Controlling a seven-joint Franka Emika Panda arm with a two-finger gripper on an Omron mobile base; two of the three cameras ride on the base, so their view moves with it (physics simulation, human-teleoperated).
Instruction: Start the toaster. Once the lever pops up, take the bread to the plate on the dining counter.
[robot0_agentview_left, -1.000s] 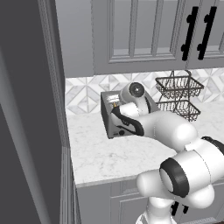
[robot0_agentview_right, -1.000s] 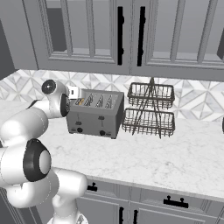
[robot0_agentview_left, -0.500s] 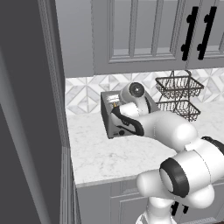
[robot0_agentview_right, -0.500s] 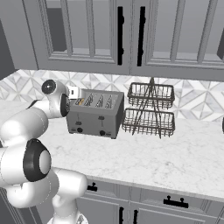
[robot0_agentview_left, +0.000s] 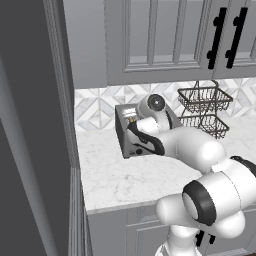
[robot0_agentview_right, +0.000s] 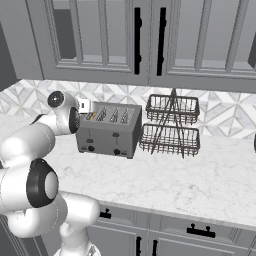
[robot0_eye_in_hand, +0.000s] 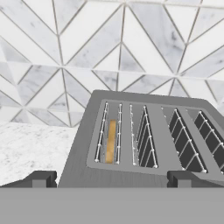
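Observation:
The grey four-slot toaster (robot0_agentview_right: 107, 131) stands on the marble worktop against the tiled wall, its two black levers and two knobs facing forward. In the hand view I look down along the toaster's top (robot0_eye_in_hand: 144, 131). The bread (robot0_eye_in_hand: 111, 141) sits sunk in the leftmost slot, only its golden edge showing. My gripper (robot0_eye_in_hand: 111, 179) is open, its two dark fingertips (robot0_eye_in_hand: 41, 178) far apart at the toaster's near end, with nothing between them. My white hand (robot0_agentview_right: 85, 106) hovers at the toaster's left end. The arm covers much of the toaster (robot0_agentview_left: 125, 135) in the left base view. The plate and dining counter are out of view.
A two-tier wire basket rack (robot0_agentview_right: 171, 125) stands just right of the toaster. Grey wall cabinets with black handles (robot0_agentview_right: 137, 40) hang overhead. A tall dark panel (robot0_agentview_left: 35, 130) closes off the left. The marble worktop (robot0_agentview_right: 190, 180) spreads to the right and front.

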